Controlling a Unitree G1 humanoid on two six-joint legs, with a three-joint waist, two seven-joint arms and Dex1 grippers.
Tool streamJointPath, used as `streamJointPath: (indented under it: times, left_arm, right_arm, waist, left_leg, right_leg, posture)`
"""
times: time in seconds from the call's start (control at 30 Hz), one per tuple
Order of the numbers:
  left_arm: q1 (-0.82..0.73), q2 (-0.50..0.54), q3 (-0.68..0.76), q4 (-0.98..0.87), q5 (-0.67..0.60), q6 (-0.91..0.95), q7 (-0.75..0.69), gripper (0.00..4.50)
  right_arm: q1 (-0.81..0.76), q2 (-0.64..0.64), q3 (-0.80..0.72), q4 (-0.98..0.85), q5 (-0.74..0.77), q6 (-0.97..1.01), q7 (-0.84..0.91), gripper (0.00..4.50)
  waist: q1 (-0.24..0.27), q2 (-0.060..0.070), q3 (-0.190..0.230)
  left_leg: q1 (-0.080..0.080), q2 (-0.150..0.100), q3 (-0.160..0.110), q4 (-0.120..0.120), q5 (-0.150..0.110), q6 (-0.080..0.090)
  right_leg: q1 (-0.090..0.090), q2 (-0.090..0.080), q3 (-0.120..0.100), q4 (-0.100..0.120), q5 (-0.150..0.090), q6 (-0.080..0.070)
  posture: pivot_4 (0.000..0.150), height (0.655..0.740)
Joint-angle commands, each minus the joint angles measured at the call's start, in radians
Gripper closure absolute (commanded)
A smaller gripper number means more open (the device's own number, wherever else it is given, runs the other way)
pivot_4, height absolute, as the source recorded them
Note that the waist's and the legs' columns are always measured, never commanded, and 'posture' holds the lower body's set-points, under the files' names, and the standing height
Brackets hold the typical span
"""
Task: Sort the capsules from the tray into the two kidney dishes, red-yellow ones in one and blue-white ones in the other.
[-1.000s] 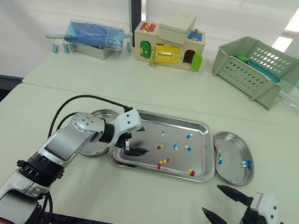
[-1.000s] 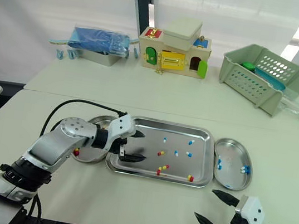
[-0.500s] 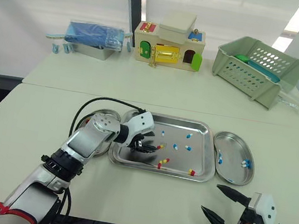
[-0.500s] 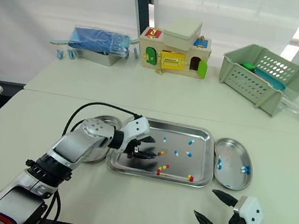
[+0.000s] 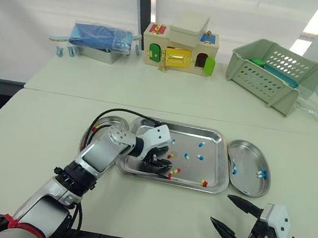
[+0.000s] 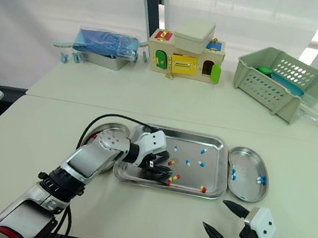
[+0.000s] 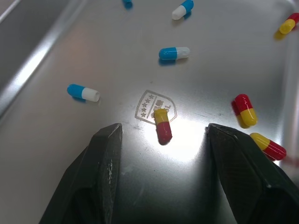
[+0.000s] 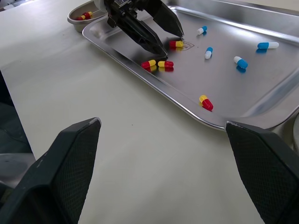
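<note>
The left gripper [image 5: 160, 165] has been moved from the tray's [image 5: 222, 142] left edge to its middle. There it is closing, with a red-yellow capsule [image 7: 162, 125] lying between the fingers, clear of both. Other capsules are scattered across the tray. The right gripper [image 5: 223, 210] is kept open over the tabletop [image 5: 37, 131] near the tray's front right corner.
</note>
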Motion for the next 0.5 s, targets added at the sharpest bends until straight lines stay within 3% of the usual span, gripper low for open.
streamJointPath:
  times: [0.03, 0.3, 0.5]
  left_arm:
    - [-0.012, -0.001, -0.011, -0.002, 0.012, -0.003, -0.009, 2.09]
    - [-0.012, -0.003, -0.009, 0.001, 0.015, -0.006, -0.015, 4.48]
    - [-0.01, -0.001, -0.008, -0.002, 0.011, -0.01, -0.023, 4.48]
  right_arm:
    - [0.004, 0.003, -0.003, -0.038, 0.001, -0.014, -0.007, 0.0]
    - [0.008, 0.006, -0.002, -0.031, -0.002, -0.022, -0.004, 0.0]
    - [0.014, 0.003, -0.004, -0.028, -0.001, -0.027, 0.0, 0.0]
  waist:
    - [0.0, 0.0, 0.0]
    - [0.0, 0.0, 0.0]
    - [0.0, 0.0, 0.0]
  left_leg:
    - [0.0, 0.0, 0.0, 0.0, 0.0, 0.0]
    - [0.0, 0.0, 0.0, 0.0, 0.0, 0.0]
    - [0.0, 0.0, 0.0, 0.0, 0.0, 0.0]
  right_leg:
    - [0.0, 0.0, 0.0, 0.0, 0.0, 0.0]
    - [0.0, 0.0, 0.0, 0.0, 0.0, 0.0]
    - [0.0, 0.0, 0.0, 0.0, 0.0, 0.0]
  posture:
    - [0.15, 0.74]
    - [0.15, 0.74]
    - [0.15, 0.74]
